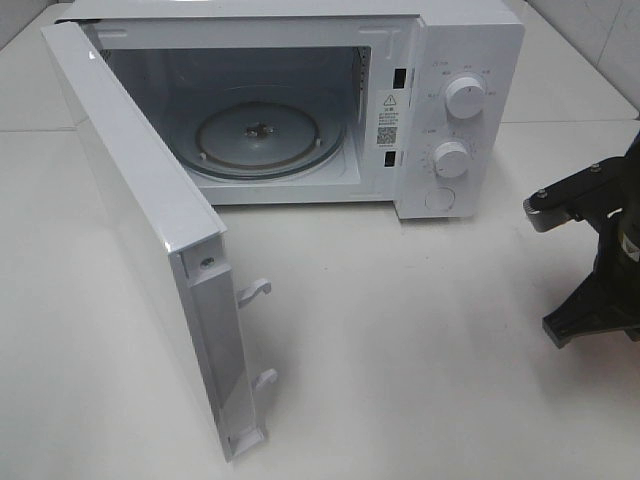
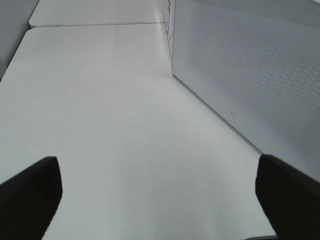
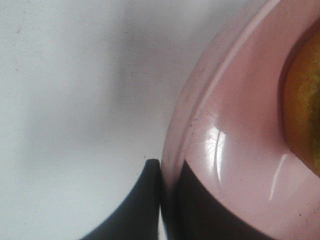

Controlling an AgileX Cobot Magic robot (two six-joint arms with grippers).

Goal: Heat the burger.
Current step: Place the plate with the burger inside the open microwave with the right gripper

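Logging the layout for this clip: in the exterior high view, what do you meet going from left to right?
Open microwave door → glass turntable inside the cavity → white control knobs → black arm at the right edge.

On table [image 1: 420, 350]: microwave [image 1: 470, 40] left of right gripper [image 3: 167, 175] and farther out, door [image 1: 130, 200] swung out on the side away from it, turntable [image 1: 255, 135] inside. Rim of plate [image 3: 235, 150] between right gripper's fingers, burger [image 3: 305, 100] on plate beyond them. Door's outer face alongside left gripper [image 2: 157, 170], not touching, table under it.
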